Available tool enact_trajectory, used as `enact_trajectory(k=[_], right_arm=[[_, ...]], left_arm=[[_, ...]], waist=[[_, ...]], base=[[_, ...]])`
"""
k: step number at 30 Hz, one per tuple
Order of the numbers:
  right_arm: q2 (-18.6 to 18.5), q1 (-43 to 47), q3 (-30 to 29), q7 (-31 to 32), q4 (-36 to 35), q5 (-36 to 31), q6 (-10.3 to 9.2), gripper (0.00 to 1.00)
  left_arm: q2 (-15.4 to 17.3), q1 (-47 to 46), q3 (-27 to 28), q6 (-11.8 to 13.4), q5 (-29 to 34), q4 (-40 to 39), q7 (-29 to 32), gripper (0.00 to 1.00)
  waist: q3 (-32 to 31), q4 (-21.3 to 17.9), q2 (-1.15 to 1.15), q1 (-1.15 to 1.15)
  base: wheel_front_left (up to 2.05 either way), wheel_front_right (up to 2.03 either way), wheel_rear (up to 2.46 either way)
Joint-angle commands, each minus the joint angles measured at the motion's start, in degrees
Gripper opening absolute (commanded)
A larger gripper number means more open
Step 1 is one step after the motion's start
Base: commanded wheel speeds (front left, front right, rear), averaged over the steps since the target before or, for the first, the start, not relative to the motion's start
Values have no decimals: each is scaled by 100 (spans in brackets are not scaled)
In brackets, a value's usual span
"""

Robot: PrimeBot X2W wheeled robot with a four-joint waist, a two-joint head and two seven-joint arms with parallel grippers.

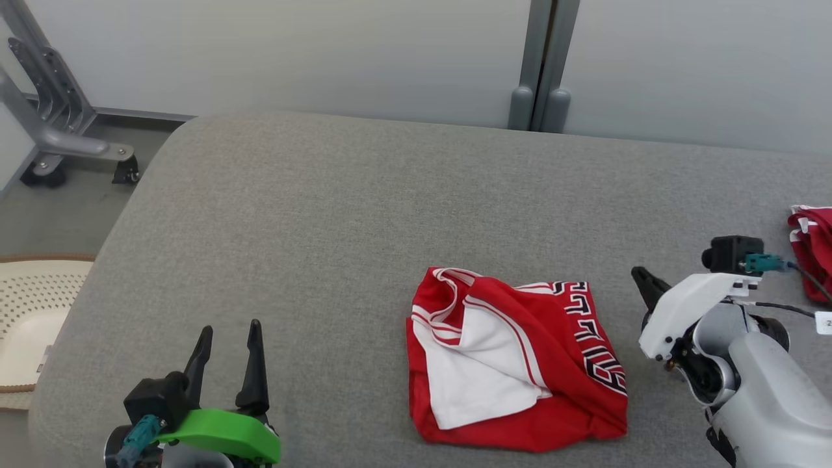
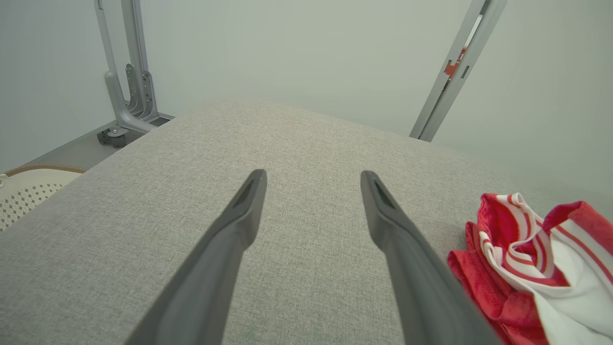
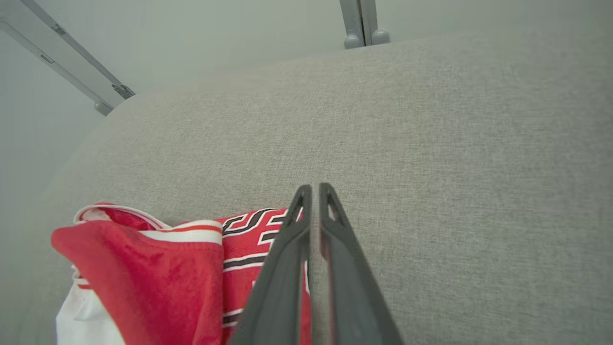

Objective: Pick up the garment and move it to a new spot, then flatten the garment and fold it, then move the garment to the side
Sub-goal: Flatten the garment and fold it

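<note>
A crumpled red garment [image 1: 517, 361], collar pointing away, left jaws spread, right jaws clenched

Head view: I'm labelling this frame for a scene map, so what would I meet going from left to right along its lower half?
cream perforated basket → left hand, open → red and white garment → right hand, shut → second red garment at the right edge.

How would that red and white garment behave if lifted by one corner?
Probably floppy: the garment lies crumpled in soft folds, so it would likely droop from a lifted corner. It looks thin, so likely light. Pushed, it would probably bunch on the grey fabric surface.
</note>
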Motion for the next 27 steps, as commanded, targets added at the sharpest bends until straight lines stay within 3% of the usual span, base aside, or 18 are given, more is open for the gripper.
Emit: enact_trajectory(k=[1,7,12,17,27], right_arm=[[25,-133,78,172,211,35,-1,0],[274,-472,484,876,1053,269,-1,0],[424,-471,877,1063,1310,440,-1,0],[539,-320,1546,798,878,644,-1,0],[184,222,3134,329,-514,1020,-1,0]], left_arm=[[-4,-88,5,-38,47,22,-14,100],[-18,-124,23,-39,22,66,-14,100],[-22,-49,96,-43,27,92,-14,100],[-25,-15,135,-47,63,114,-14,100],[-33,72,169,-70,84,95,-14,100]], waist=[[43,105,0,0],[71,379,0,0],[28,504,0,0],[-44,517,0,0],[-69,363,0,0]], base=[[0,0,0],[0,0,0],[0,0,0],[0,0,0],[0,0,0]])
